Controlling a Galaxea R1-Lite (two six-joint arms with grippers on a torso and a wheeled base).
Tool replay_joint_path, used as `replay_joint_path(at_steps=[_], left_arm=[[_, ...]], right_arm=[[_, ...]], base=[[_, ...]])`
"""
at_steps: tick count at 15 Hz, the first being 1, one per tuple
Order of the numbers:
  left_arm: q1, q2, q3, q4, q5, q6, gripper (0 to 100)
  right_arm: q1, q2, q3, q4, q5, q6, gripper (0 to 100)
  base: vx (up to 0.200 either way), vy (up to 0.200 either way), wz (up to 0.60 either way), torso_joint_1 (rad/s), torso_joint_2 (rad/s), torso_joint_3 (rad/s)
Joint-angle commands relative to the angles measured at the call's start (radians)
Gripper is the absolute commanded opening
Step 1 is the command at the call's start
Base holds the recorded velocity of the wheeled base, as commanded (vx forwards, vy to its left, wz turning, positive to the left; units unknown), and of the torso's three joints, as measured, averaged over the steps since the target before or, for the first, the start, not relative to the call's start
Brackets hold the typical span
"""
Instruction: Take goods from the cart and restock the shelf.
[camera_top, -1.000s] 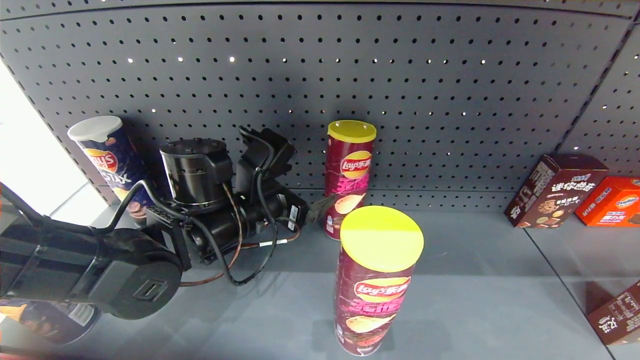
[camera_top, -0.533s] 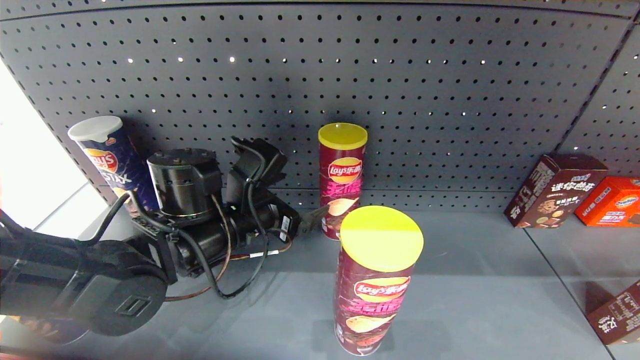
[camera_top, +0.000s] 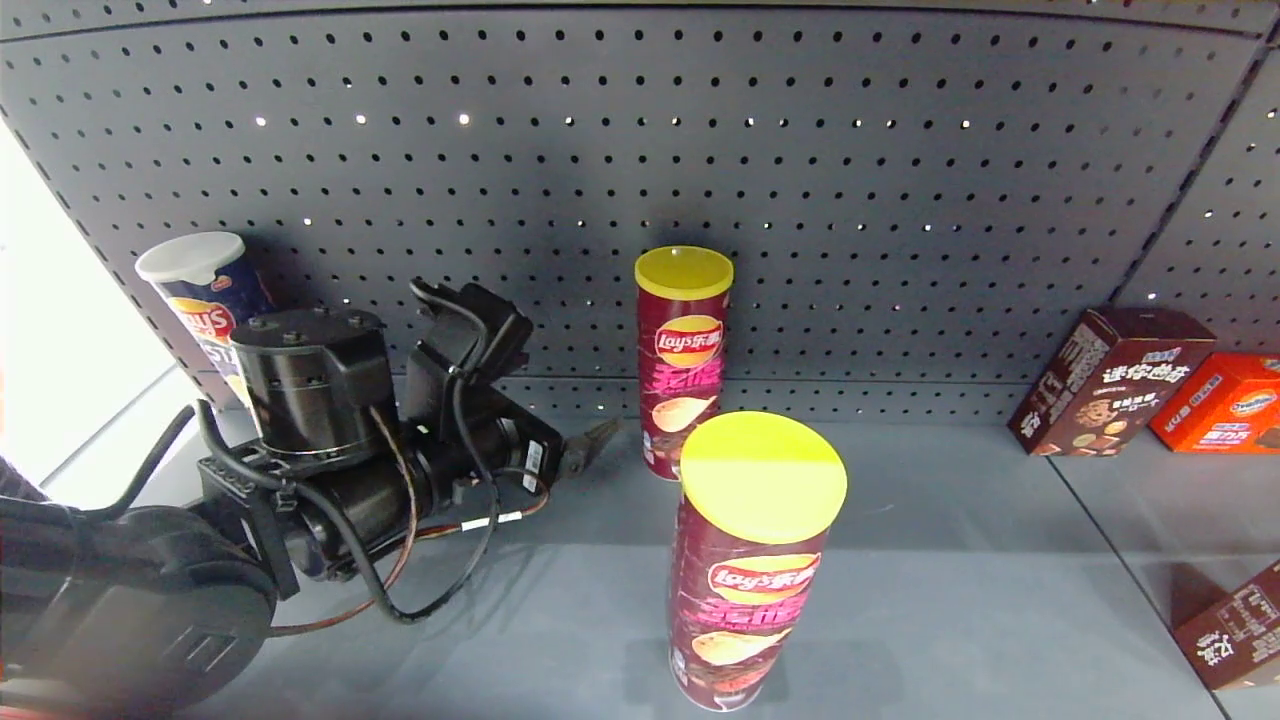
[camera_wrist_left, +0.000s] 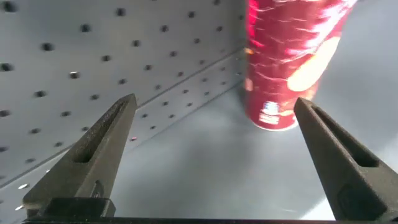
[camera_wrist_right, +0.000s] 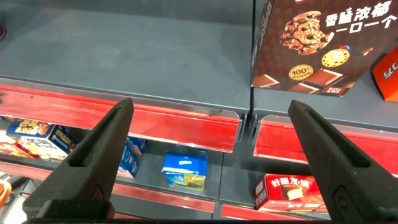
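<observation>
The shelf (camera_top: 950, 560) already carries goods. Two red chip cans stand upright on it, the front can (camera_top: 745, 590) near the edge and the back can (camera_top: 683, 360) by the pegboard wall (camera_top: 800, 150). A blue can (camera_top: 205, 300) stands far left and boxes (camera_top: 1110, 380) at the right. The left gripper (camera_top: 598, 440) is wide open and empty, just beside the back can and apart from it, so I judge that can placed. The right gripper (camera_wrist_right: 211, 155) is open too and holds nothing. I cannot tell if goods remain in the cart.
</observation>
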Motion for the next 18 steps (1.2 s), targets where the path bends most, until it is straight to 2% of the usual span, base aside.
replay_joint_path(at_steps=[1, 6, 18], left_arm=[[-0.003, 0.016, -0.016, 0.004, 0.021, 0.000, 100], [0.011, 0.119, -0.088, 0.004, 0.035, 0.019, 100], [0.000, 0.171, -0.109, 0.007, 0.035, 0.016, 100]], right_arm=[[0.001, 0.002, 0.000, 0.000, 0.000, 0.000, 100], [0.001, 0.002, 0.000, 0.000, 0.000, 0.000, 100], [-0.001, 0.002, 0.000, 0.000, 0.000, 0.000, 100]], base=[[0.000, 0.000, 0.00, 0.000, 0.00, 0.000], [0.000, 0.000, 0.00, 0.000, 0.00, 0.000], [0.000, 0.000, 0.00, 0.000, 0.00, 0.000]])
